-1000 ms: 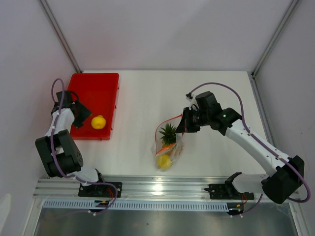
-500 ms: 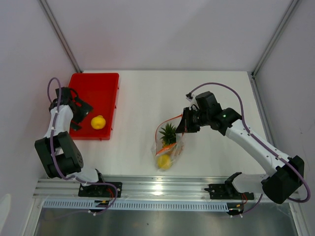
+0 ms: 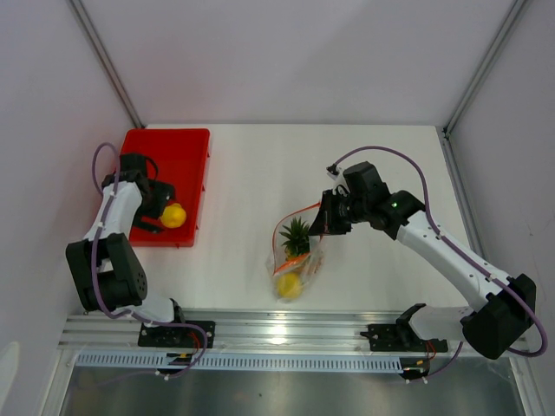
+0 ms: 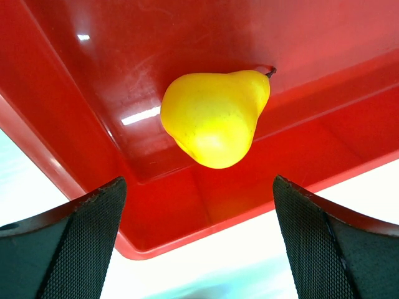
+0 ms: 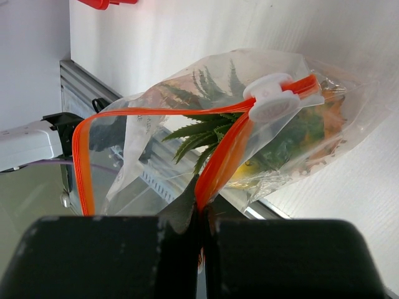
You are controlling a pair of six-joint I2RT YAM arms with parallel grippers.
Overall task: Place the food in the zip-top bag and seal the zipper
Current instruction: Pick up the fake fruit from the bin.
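The left tool is released, its fingers spread wide on either side of the yellow fruit and touching nothing. That pear-shaped fruit lies in the near right corner of the red tray, close against the tray's walls.

In the middle of the counter, the zip-top bag already holds the pineapple and a second yellow fruit. Whether a green fruit is inside cannot be told. The right tool is clenched on the zipper, pinching one lip so the mouth hangs open towards the left. The white slider sits at the strip's far end.

The main risk seems to be the grasp in the corner. The fruit is smooth, tapered and glossy, so if the fingers close off-centre it may squirt out or roll. A finger may also strike the tray wall before it reaches the fruit. Later, the bag's mouth looks narrow and slack, and the pineapple's crown stands right inside it. A fruit dropped from above could catch on the leaves or the lip and fall onto the counter. Any tug could pull the thin strip out of the right tool's pinch.
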